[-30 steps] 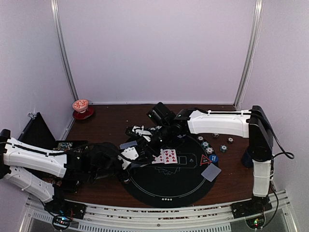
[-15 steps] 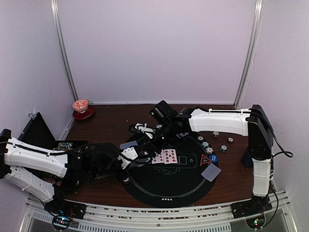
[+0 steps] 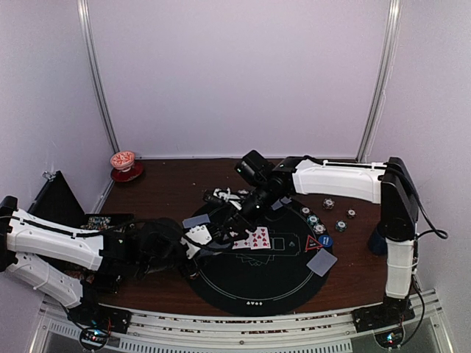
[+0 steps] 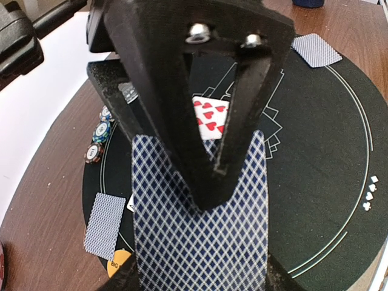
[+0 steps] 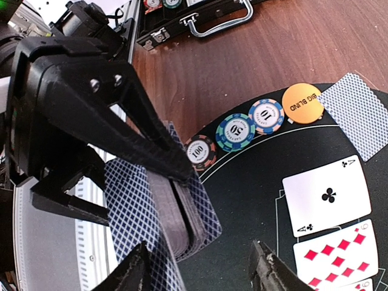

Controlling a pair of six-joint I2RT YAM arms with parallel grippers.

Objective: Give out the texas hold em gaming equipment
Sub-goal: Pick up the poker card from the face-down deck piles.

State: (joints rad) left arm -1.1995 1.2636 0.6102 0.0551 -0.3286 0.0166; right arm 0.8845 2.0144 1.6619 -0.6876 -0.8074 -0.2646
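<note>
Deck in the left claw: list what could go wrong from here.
1. The deck sits splayed in the left claw, so the open right claw may pinch several cards instead of one.
2. A tug could pull the deck loose onto the face-up ace of clubs.
3. The chips lie close by and might get knocked.

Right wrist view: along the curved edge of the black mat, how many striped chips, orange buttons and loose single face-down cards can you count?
Striped chips: 3 (100 chip, 50 chip, 10 chip)
Orange button: 1
Loose face-down card: 1
Total: 5
</note>
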